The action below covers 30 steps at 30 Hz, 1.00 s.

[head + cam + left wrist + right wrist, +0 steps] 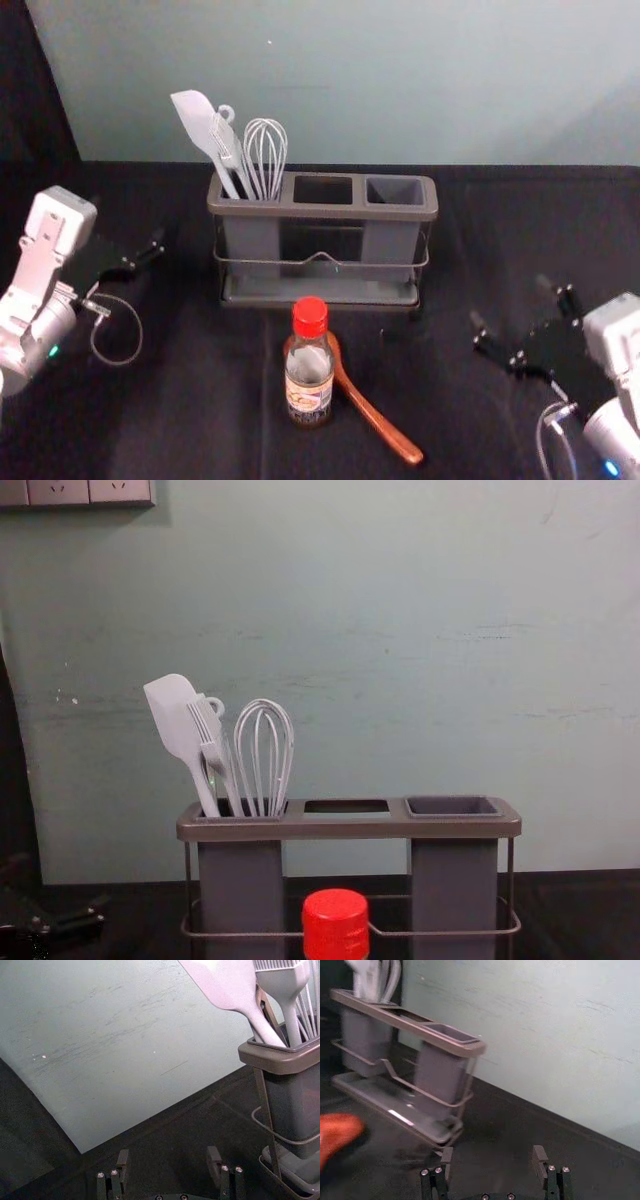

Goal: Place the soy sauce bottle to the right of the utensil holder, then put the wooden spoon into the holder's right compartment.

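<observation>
The red-capped soy sauce bottle (309, 375) stands upright in front of the utensil holder (320, 210); its cap (336, 927) shows in the chest view. Behind and beside it lies the wooden spoon (382, 424), bowl partly hidden by the bottle, handle angled toward the near right. The holder's right compartment (453, 808) holds nothing visible. My left gripper (135, 225) is left of the holder, open and empty in the left wrist view, left gripper (168, 1156). My right gripper (510, 302), right of bottle and spoon, is likewise open and empty, right gripper (493, 1155).
A white spatula (174, 720), a brush (212, 742) and a whisk (265, 750) stand in the holder's left compartment, rising above its rim. Behind the black-covered table (230, 400) is a pale green wall (400, 80). Dark cloth hangs at the far left.
</observation>
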{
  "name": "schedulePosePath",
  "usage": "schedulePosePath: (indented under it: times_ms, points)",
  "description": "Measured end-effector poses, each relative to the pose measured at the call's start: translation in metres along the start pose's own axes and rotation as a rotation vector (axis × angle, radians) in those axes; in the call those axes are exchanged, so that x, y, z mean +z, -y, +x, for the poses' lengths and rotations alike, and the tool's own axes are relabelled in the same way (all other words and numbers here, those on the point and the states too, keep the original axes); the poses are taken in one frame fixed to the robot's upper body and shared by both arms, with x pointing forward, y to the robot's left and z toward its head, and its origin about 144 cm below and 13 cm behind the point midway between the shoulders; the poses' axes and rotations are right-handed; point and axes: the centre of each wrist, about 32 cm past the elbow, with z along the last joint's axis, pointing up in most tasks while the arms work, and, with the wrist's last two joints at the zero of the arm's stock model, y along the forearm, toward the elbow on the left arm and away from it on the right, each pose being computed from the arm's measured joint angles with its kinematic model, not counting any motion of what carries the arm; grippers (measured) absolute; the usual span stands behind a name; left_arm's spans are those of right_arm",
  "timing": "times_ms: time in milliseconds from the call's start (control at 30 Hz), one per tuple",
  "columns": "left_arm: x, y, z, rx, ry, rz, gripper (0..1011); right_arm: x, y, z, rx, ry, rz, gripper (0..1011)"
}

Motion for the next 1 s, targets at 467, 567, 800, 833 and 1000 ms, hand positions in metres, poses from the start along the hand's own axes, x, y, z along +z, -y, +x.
schedulePosePath:
  times_ms: [467,567,800,833,1000]
  points:
    - [0.0,0.0,0.0,0.0,0.0,0.0,1000,0.01,0.024,-0.037,0.099,-0.079,0.073,1003]
    - [0.0,0.0,0.0,0.0,0.0,0.0,1000,0.014,0.024,-0.046,0.135,-0.107,0.101,1003]
    - [0.0,0.0,0.0,0.0,0.0,0.0,1000,0.028,0.025,-0.064,0.221,-0.171,0.165,1003]
    - [0.0,0.0,0.0,0.0,0.0,0.0,1000,0.03,0.024,-0.066,0.232,-0.18,0.171,1003]
    - [0.0,0.0,0.0,0.0,0.0,0.0,1000,0.038,0.022,-0.076,0.287,-0.222,0.206,1003]
